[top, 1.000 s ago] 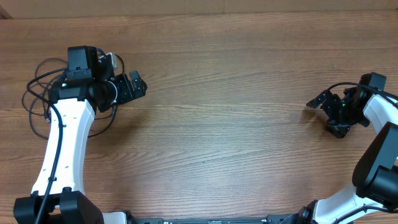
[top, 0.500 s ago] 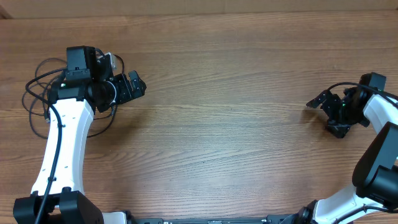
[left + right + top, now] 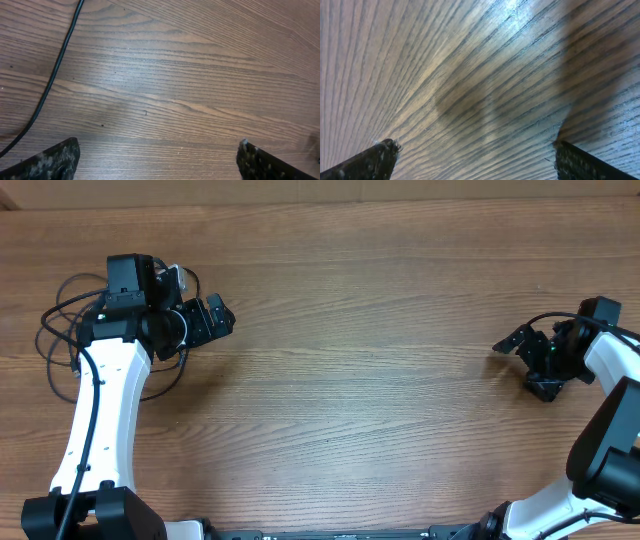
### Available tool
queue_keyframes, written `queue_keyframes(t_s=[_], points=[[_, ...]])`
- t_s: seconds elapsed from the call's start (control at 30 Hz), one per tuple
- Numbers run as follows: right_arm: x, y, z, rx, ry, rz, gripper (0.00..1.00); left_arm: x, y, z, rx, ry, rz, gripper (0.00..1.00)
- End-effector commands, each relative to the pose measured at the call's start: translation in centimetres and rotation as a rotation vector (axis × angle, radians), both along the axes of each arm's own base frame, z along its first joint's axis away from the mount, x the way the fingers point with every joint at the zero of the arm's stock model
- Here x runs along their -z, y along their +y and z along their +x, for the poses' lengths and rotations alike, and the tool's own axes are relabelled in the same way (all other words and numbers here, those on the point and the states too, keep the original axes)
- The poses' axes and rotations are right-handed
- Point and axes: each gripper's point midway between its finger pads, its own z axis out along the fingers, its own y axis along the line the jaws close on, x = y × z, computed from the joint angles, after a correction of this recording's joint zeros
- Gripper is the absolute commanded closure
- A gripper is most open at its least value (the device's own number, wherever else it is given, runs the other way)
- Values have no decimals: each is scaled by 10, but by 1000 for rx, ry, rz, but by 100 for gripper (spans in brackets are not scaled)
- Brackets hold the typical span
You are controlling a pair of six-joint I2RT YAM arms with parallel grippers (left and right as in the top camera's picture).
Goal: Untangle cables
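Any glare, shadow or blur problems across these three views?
Overhead: even light, sharp, only soft shadows beside the arms; the thin cables stand out clearly against the table. Left wrist: crisp wood grain, with a faint sheen mid-frame. Right wrist: bright glare along the top, a dark shadow band down the right side, and slightly smeared grain.

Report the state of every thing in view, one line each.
cables: looped in a loose tangle at the table's left edge, partly under the left arm, ungripped.
left gripper: jaws wide open, empty, beside the tangle.
right gripper: jaws wide open, empty, over bare wood far from the cables.
table: bare wood across the middle.
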Motion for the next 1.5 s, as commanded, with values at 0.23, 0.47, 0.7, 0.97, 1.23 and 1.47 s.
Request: queue_keyframes(t_s=[0.23, 0.47, 0.7, 0.97, 1.23, 1.47], points=[[-115, -8, 16, -3, -312, -153, 0, -4, -3, 2, 28, -16, -4, 0], [-206, 6, 1, -19, -557, -265, 0, -4, -3, 2, 28, -16, -4, 0], [-271, 90, -19, -230, -783, -267, 0, -4, -3, 2, 28, -16, -4, 0], [-317, 160, -73, -427, -989, -217, 0, -4, -3, 2, 28, -16, -4, 0], [-324, 160, -102, -429, -1013, -220, 0, -4, -3, 2, 28, -16, -4, 0], [-306, 160, -107, -436, -929, -202, 0, -4, -3, 2, 27, -16, -4, 0]])
